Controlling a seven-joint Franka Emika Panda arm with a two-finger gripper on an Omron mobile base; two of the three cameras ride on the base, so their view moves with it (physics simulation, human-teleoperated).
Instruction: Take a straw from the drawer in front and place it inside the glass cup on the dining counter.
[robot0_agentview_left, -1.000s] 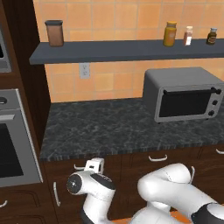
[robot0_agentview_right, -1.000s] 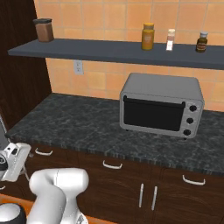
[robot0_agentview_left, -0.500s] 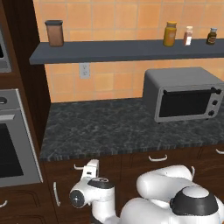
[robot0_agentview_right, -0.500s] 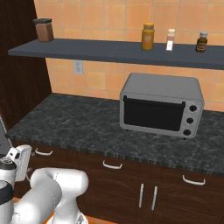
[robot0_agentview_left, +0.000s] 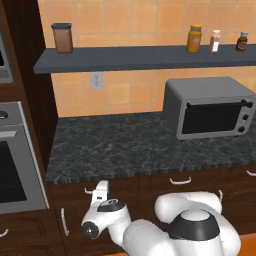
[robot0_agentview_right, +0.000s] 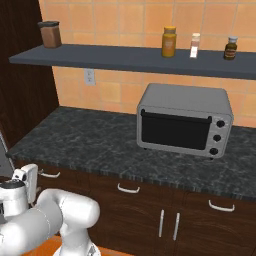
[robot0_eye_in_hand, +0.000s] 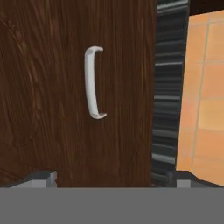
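From the left base view we look forward and slightly down from behind the arm's left side, at middling range, onto the black granite counter (robot0_agentview_left: 145, 145), with the arm's white links low at the right. The right base view gives us the same stretch from behind the arm's right side. Both views share the counter, the toaster oven (robot0_agentview_left: 209, 107) (robot0_agentview_right: 184, 120), the wall shelf (robot0_agentview_left: 145, 56) (robot0_agentview_right: 135, 57) and the row of drawer fronts below. In the hand view we sit very close to a drawer (robot0_eye_in_hand: 78, 92), rolled sideways so its handle (robot0_eye_in_hand: 92, 83) runs vertically.
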